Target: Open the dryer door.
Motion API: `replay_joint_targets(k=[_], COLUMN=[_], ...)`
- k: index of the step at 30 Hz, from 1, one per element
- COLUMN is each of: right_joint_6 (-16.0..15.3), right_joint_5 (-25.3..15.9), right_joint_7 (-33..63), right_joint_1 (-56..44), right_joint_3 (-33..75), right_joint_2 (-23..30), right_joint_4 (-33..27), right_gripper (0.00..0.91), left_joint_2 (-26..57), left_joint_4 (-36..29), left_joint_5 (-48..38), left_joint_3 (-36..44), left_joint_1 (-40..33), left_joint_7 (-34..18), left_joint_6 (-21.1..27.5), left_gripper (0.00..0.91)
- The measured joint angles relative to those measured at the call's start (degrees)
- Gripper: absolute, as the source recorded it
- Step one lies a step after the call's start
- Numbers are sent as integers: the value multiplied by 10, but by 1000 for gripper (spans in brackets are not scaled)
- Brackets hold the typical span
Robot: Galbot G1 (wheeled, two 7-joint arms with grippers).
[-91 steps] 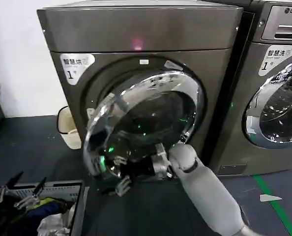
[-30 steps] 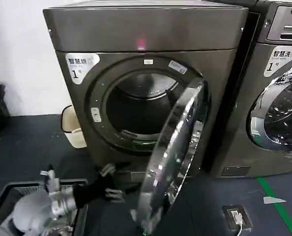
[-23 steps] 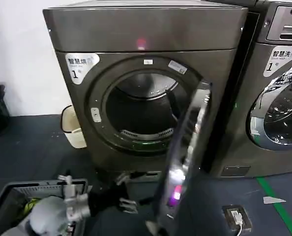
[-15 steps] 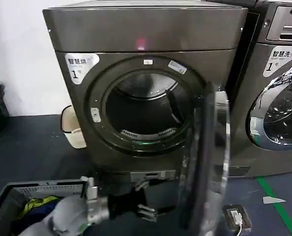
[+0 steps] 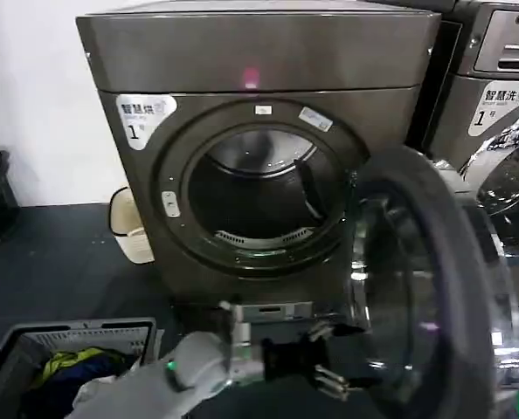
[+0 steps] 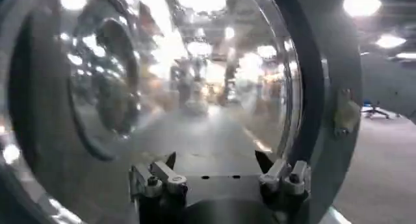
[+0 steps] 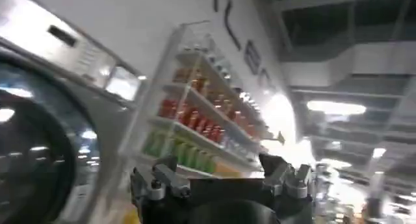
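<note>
Since the earlier frames, the large round dryer door [image 5: 434, 288] with its chrome rim, dark domed glass and grey plastic inner face has swung further, from edge-on to wide open, and the left gripper [image 5: 329, 362] has followed it rightward. The door now hangs to the right of the dark grey dryer's [image 5: 259, 131] round drum opening [image 5: 255, 196], its inner face turned towards the opening. The left gripper sits below the opening, fingers spread, its tips at the door's lower inner rim. In the right wrist view, the right gripper [image 7: 221, 173] is spread and holds nothing. A grey laundry basket [image 5: 67, 336] stands lower left of the dryer.
</note>
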Motion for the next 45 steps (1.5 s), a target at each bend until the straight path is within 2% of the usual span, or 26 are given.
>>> replay_joint_targets(k=[9, 15, 29, 34, 38, 45], right_joint_6=[-2, -2, 4, 5, 8, 16], right_joint_5=[3, 3, 3, 3, 3, 3], right_joint_7=[-2, -2, -3, -3, -3, -3], right_joint_1=[-12, -10, -10, -10, -11, -13], right_joint_3=[53, 56, 66, 69, 70, 74], right_joint_2=[14, 26, 25, 21, 19, 14], right_joint_4=[14, 24, 15, 10, 5, -5], right_gripper=[907, 907, 907, 907, 907, 907], left_joint_2=[-89, -144, -246, -277, -299, -299], left_joint_4=[78, 130, 239, 270, 291, 318], left_joint_5=[2, 7, 8, 11, 13, 33], left_joint_3=[46, 57, 66, 64, 55, 44], left_joint_1=[-58, -81, -130, -142, -151, -161], left_joint_7=[-9, -40, -57, -69, -104, -136], left_joint_6=[-8, -14, -27, -34, -36, -47], left_gripper=[907, 907, 907, 907, 907, 907])
